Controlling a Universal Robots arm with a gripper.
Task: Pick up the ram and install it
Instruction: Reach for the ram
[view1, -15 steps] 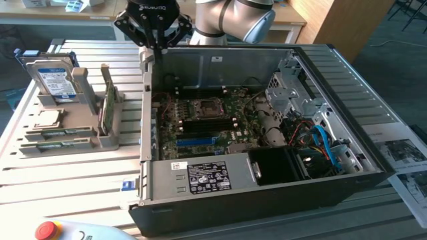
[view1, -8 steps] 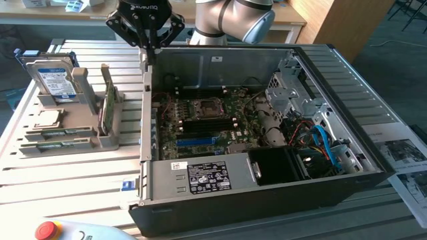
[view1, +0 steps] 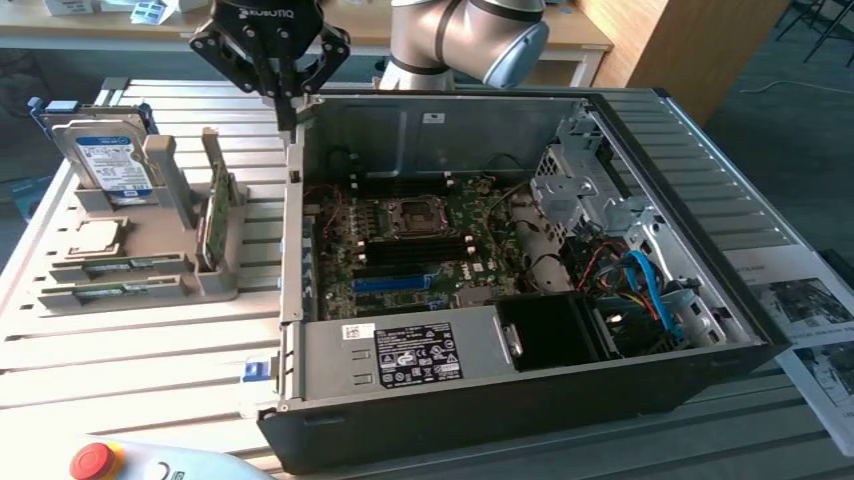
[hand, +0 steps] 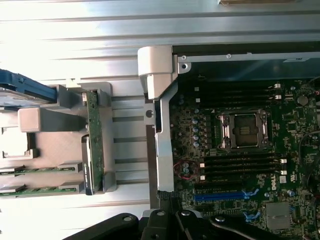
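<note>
The slatted surface (view1: 134, 350) carries an open computer case (view1: 534, 400) laid on its side, so the motherboard (view1: 414, 240) faces up, its memory slots (view1: 420, 252) seemingly bare and reachable from above. At the exterior view's left, a grey holder (view1: 200, 285) props parts on edge, easy to pinch. The ram (view1: 131, 263) sits in its low slots, untouched. The end effector (view1: 286, 125) hangs clenched and empty above the case's wall, well apart from the ram.

Green ram (view1: 123, 291) sits in a pale grey holder (view1: 200, 285) at nine o'clock in the exterior view. The motherboard (view1: 441, 235) is green (one slot (view1: 398, 282) blue), the case (view1: 534, 400) black, and the button (view1: 91, 459) at seven o'clock red.
</note>
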